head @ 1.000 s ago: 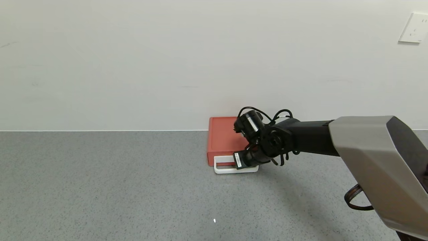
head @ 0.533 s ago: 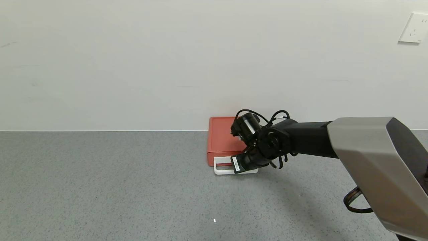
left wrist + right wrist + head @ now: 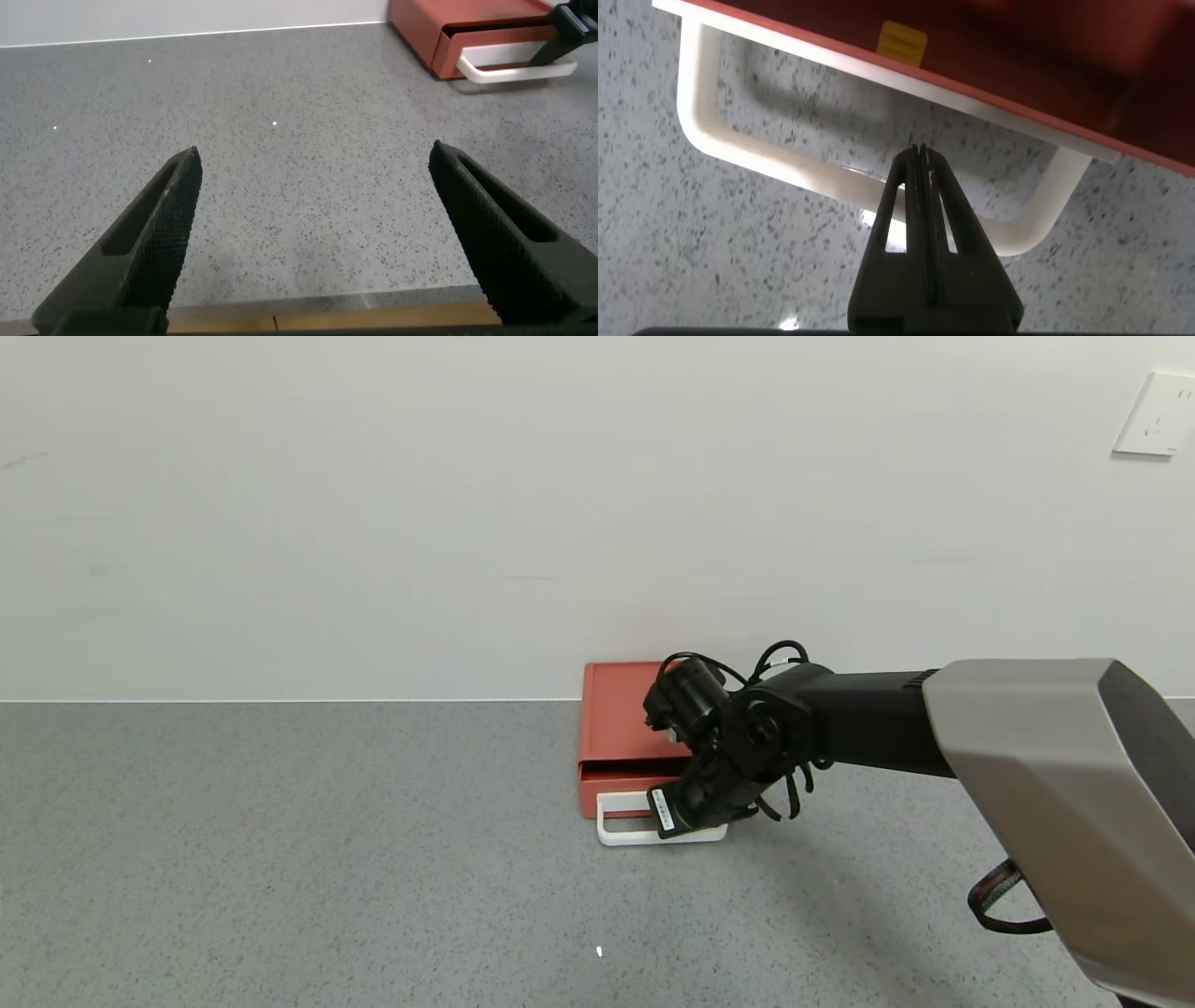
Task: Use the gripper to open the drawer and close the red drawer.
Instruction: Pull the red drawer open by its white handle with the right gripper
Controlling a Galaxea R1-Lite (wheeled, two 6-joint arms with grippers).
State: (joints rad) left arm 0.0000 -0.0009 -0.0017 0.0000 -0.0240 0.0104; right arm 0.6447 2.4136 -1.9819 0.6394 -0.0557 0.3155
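Note:
The orange-red drawer box [image 3: 616, 719] sits on the grey table against the wall. Its tray is pulled out a little, with a dark gap under the lid. The white loop handle [image 3: 618, 834] lies on the tray's front. My right gripper [image 3: 689, 821] points down into the loop's right part. In the right wrist view the right gripper [image 3: 920, 151] is shut, its joined tips inside the white handle [image 3: 757, 157], just short of the tray front [image 3: 1018, 70]. My left gripper [image 3: 316, 163] is open and empty, high over the table, far from the drawer [image 3: 439, 28].
The grey speckled table [image 3: 280, 859] stretches wide to the left and in front of the drawer. The white wall rises right behind the box. A wall socket [image 3: 1158, 413] is at the upper right. The table's wooden front edge [image 3: 327, 317] shows under the left gripper.
My right gripper has moved toward me with the white handle, and the tray has slid a little out of the red box. The box itself has stayed in place.

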